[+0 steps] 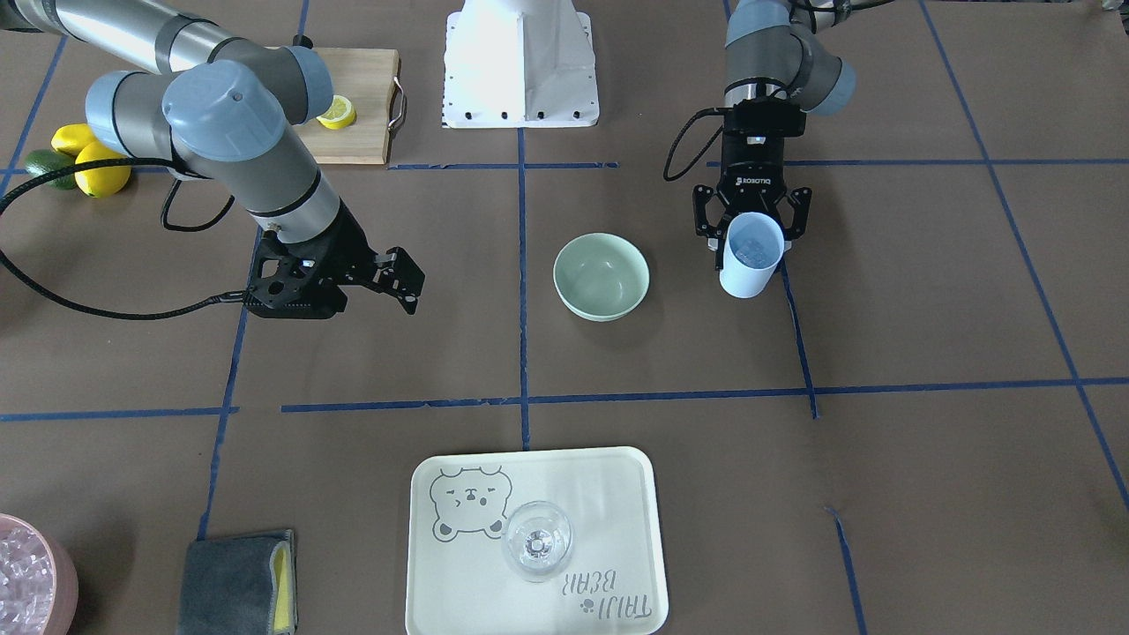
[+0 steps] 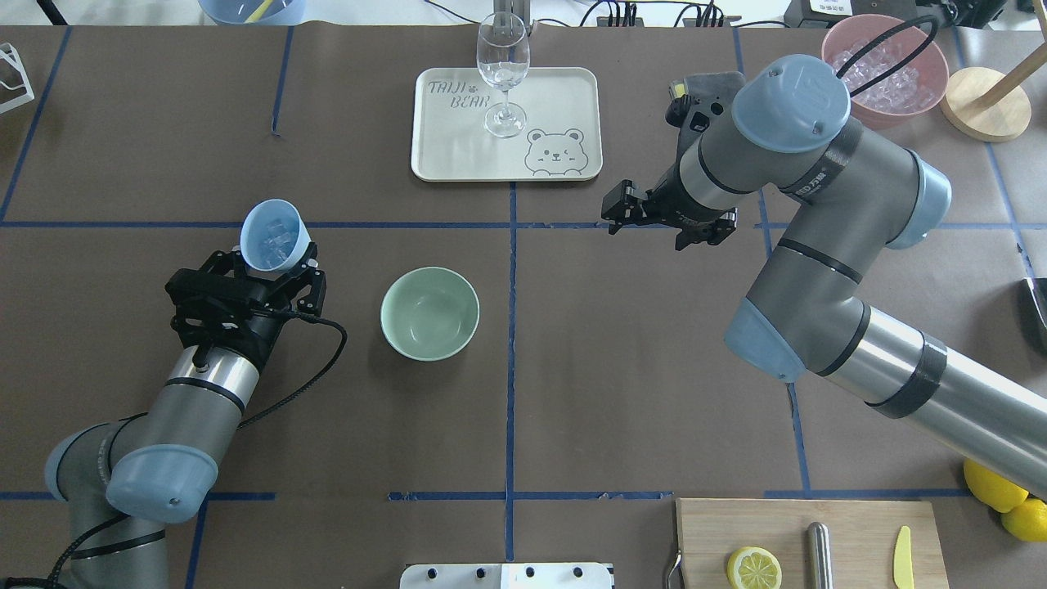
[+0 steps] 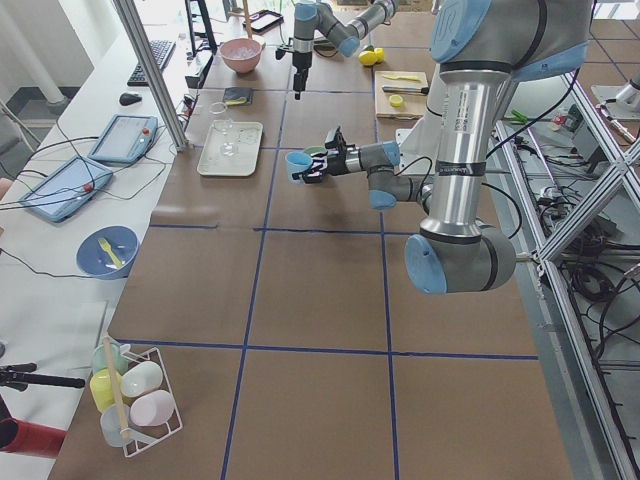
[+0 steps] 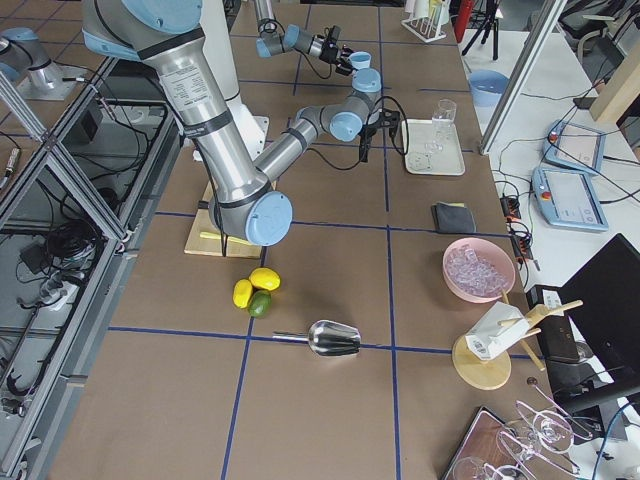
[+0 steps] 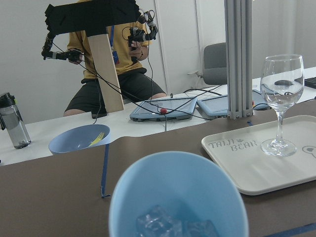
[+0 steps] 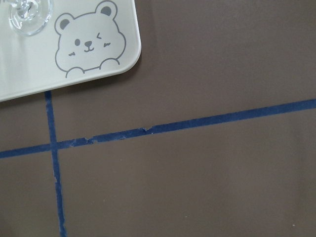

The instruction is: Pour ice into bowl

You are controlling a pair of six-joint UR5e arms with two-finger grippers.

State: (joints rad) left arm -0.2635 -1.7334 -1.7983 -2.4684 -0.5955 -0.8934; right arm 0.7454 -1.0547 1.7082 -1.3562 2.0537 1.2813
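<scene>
My left gripper (image 2: 260, 270) is shut on a light blue cup (image 2: 274, 236) and holds it upright above the table, left of the bowl. Several clear ice cubes (image 5: 168, 224) lie in the cup (image 1: 751, 257). The pale mint-green bowl (image 2: 429, 313) stands empty near the table's middle and also shows in the front view (image 1: 601, 275). My right gripper (image 2: 619, 214) is open and empty. It hovers right of the bowl near the tray's corner, and shows in the front view too (image 1: 407, 280).
A cream tray (image 2: 458, 155) with a wine glass (image 2: 502, 69) stands at the far side. A pink tub of ice (image 2: 883, 69) is far right. A cutting board (image 2: 851, 544) with a lemon half and a knife is near right. A grey cloth (image 1: 236, 582) lies near the tub.
</scene>
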